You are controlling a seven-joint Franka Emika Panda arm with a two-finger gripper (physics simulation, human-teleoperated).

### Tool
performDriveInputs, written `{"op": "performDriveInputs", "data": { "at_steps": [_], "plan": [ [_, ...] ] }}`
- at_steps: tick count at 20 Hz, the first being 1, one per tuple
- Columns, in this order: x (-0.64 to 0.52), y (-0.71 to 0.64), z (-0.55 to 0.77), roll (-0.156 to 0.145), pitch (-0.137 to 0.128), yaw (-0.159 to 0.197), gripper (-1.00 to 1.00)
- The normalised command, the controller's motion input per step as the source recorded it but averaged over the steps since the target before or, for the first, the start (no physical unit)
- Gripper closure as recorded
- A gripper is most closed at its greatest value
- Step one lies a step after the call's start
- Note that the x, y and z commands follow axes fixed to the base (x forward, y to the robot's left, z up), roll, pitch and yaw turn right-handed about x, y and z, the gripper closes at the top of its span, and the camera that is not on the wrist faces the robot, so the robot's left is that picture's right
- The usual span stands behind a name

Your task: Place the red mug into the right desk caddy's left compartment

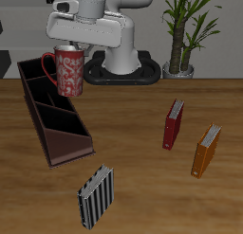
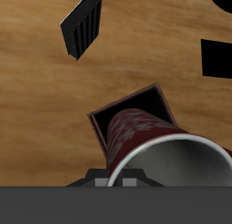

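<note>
My gripper is shut on the red mug and holds it in the air, upright, with its handle toward the caddy. The right desk caddy, a long dark maroon box with three black sections, lies on the table, running from the back edge toward the front. The mug hangs above and beside the caddy's back end, clear of it. In the wrist view the mug fills the near field, its grey-white inside showing. One end section of the caddy shows past it. I cannot tell from these frames which end has the lowest walls.
A striped grey book stands near the table's front edge, just past the caddy's front end; it also shows in the wrist view. A slim red book and an orange book stand farther off. A potted plant is behind the table.
</note>
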Motion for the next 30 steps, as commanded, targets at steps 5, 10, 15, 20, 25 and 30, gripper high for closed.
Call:
{"op": "performDriveInputs", "data": {
  "at_steps": [5,10,15,20,25,30],
  "plan": [
    [0.05,-0.05,-0.16,-0.015,0.011,-0.018,1.00],
    [0.09,-0.13,-0.21,-0.024,0.017,-0.011,1.00],
    [0.07,-0.10,-0.21,-0.019,0.022,-0.021,1.00],
    [0.06,-0.08,-0.15,-0.014,0.011,-0.012,1.00],
    [0.10,-0.13,-0.24,-0.021,0.028,-0.020,1.00],
    [0.10,-0.12,-0.23,-0.024,0.028,-0.010,1.00]
  ]
}}
